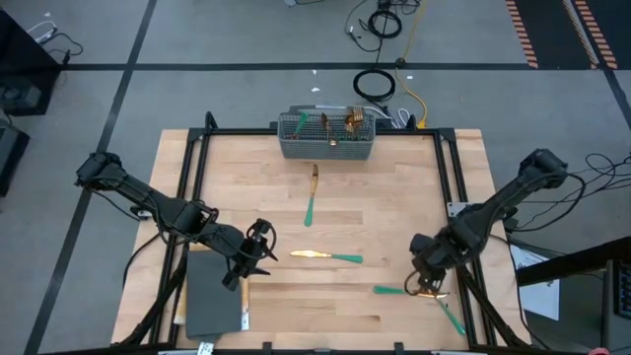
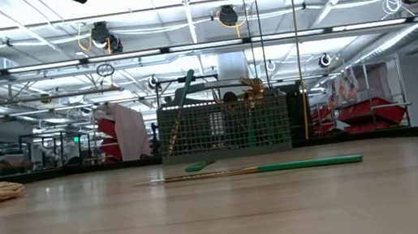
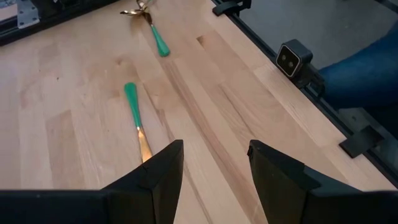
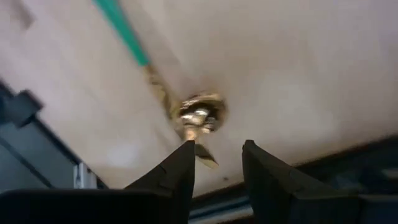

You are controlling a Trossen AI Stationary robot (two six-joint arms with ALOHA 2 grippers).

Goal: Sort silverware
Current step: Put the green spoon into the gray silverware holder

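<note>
Four pieces of silverware (image 1: 326, 257) lie on the counter (image 1: 375, 197). Left gripper (image 3: 214, 163) half open; right gripper (image 4: 216, 163) half open, holding nothing.

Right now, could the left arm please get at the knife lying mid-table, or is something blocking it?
Probably yes. The left gripper has open jaws and sits close beside the knife, with only bare table between them and nothing lying across it.
</note>
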